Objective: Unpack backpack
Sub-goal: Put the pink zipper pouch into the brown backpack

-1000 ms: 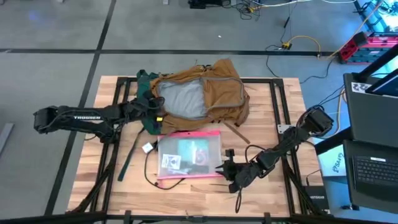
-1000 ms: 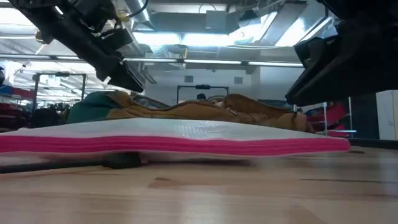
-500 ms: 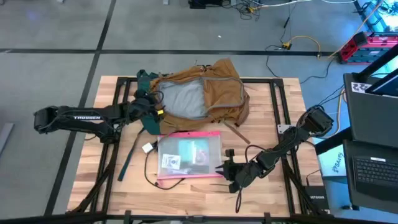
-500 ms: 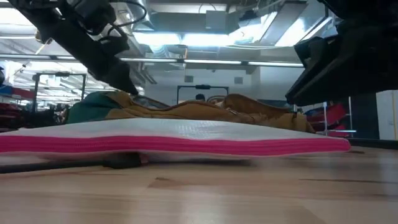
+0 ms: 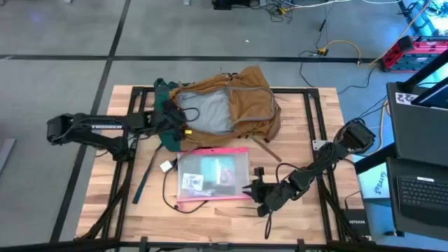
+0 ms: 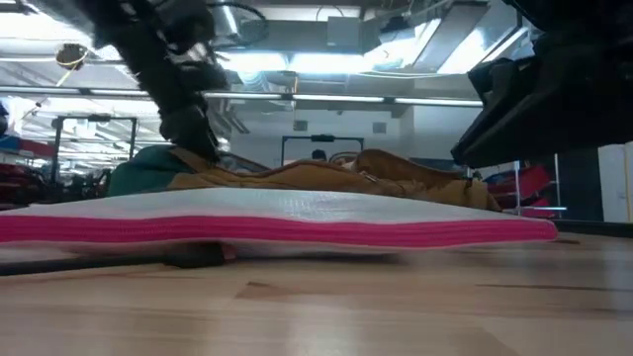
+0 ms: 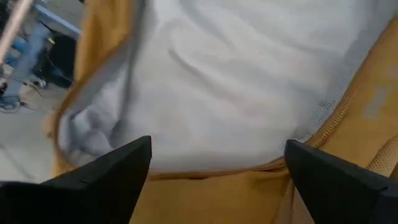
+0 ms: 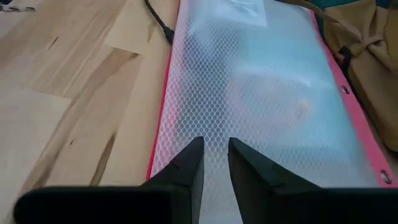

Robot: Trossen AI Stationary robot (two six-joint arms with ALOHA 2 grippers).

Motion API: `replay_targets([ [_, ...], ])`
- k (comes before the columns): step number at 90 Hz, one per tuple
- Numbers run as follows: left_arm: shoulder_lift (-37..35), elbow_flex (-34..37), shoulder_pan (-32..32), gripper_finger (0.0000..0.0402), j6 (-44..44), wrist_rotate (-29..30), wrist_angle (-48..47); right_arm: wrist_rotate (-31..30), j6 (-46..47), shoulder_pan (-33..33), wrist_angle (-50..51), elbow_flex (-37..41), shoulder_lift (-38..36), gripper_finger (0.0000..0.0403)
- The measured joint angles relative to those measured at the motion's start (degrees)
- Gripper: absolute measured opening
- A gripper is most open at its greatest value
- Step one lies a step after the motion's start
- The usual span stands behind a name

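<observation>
Backpack lies in the upper middle of the high view, tan cloth with dark green at its left end, mouth gaping so the grey lining shows; you have the left gripper at the left edge of that mouth, fingers spread wide, holding nothing; the left wrist view puts the lining and the tan rim right between the two fingers. To do this reach well, I judge you should go in low and slow along the lining, keep the fingers apart until something firm sits between them, and avoid pinching loose cloth, since the whole bag would lift with it; no contents show in the mouth from any view, so expect to feel your way. The right gripper waits in the lower right of the high view, fingers nearly together and pinching nothing, tips over the near edge of the clear pouch with pink borders. Only the high view shows both arms and the bag's full outline; only the right wrist view shows the pouch's mesh pattern; the low view shows the pouch edge as a pink band with the bag in view above it.
</observation>
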State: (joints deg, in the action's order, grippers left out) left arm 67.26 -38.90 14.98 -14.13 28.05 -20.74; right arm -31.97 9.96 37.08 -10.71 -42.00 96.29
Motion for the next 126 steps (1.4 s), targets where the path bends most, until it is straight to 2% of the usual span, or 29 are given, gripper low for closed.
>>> replay_targets([
  [16, 11.97, -9.04, -0.03, 0.0353, 0.39, 0.20, -11.95, -0.01, 0.00, 0.00, -0.05, 0.00, 0.00, 0.0060],
  [38, 18.78, -16.80, -1.47, 0.0353, 5.19, -0.54, -26.30, 0.01, 0.02, 0.00, -0.07, 0.00, 0.00, 0.0060],
  [48, 17.16, -20.47, -3.07, 0.0353, 6.45, -1.40, -30.69, -0.02, 0.02, 0.00, -0.05, 0.00, 0.02, 0.0060],
  [66, 15.48, -24.03, -6.82, 0.0353, 6.55, -7.99, -31.34, -0.17, 0.06, 0.00, -0.05, 0.00, 0.02, 0.0060],
  [82, 17.44, -24.06, -8.09, 0.0353, 5.95, -8.42, -31.40, -0.19, 0.11, 0.00, -0.14, 0.00, 0.02, 0.0060],
  [126, 26.11, -24.06, -0.36, 0.0353, 4.62, -11.20, -30.25, -0.13, 0.20, 0.00, -1.63, 0.02, 0.04, 0.0060],
])
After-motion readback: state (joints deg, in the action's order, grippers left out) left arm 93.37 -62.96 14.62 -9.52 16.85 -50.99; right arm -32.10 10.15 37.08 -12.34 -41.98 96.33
